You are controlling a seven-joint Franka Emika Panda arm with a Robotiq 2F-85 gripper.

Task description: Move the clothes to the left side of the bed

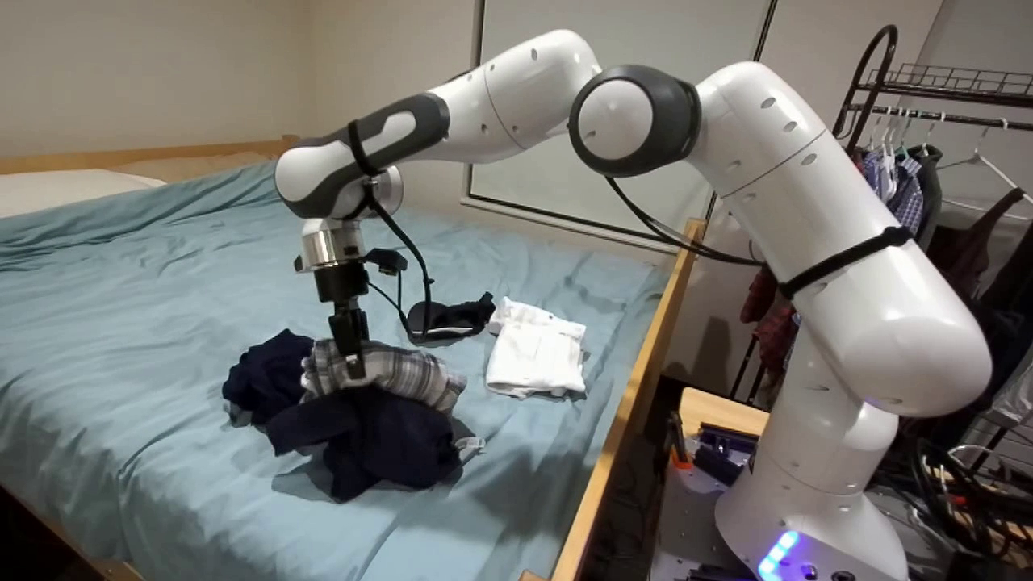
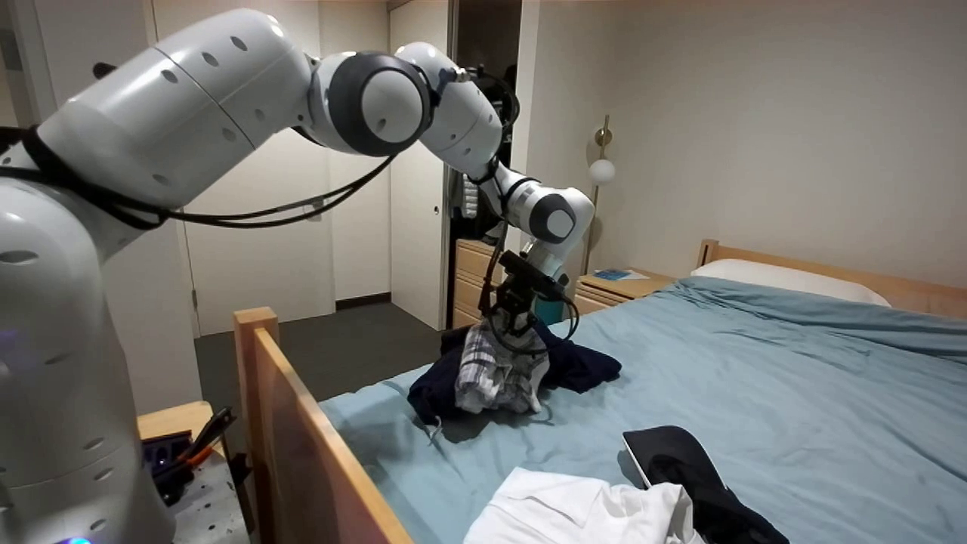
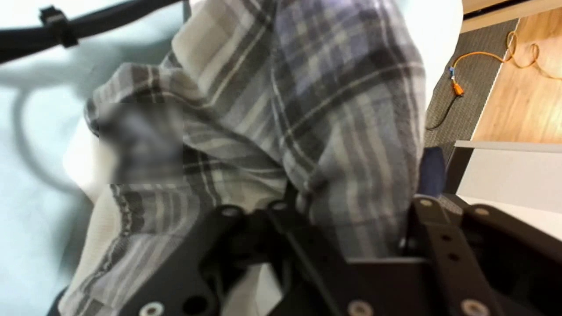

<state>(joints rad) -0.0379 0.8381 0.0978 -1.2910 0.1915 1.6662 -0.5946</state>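
1. The worktop (image 1: 161, 323) is formed by a bed, dressed in pale blue cloth marked by soft, shallow creases.
2. In an exterior view, the matte navy cloth bundle (image 1: 379, 440) is seen nearest, heaped on the worktop in loose, rounded folds, with one small pale strip shown at its edge.
3. The soft grey, white and black plaid garment (image 1: 411, 373) is laid on top of this bundle, bunched into a thick, slumped shape. In the wrist view, broad bands and thin pale lines are made out on its weave, along with deep folds; one patch is blurred.
4. The black metal pincer (image 1: 353, 365) is pointed downward, its tips set against the plaid cloth. Its fingers (image 3: 437, 228) are spread, with the fabric bulging between them; whether it is squeezed cannot be told.
5. Farther back, apart from the heap, the white flat-folded garment (image 1: 537, 353) is laid in a roughly square, smooth shape.
6. Just beside it, the black cap (image 1: 457, 317), its brim curved, is set on the worktop.
7. At the far end, the white pillow (image 1: 69, 190) and the pale wooden headboard (image 2: 929, 298) are seen.
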